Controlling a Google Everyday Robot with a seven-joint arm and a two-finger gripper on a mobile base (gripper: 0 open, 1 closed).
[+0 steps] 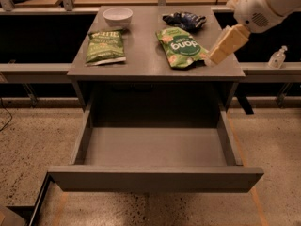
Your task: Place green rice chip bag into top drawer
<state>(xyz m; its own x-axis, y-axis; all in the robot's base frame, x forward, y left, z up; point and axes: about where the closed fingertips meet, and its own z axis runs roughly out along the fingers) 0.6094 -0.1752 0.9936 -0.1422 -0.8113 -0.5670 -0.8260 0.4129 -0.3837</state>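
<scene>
bag (181,47) glossy grn, white txt, end effector (214,56) beside

Bright glossy green snack bag (181,47): white upside-down lettering, apparently "dong". Olive-green bag (105,46): lettering illegible. Cream gripper (212,58): at first bag's right edge.
</scene>
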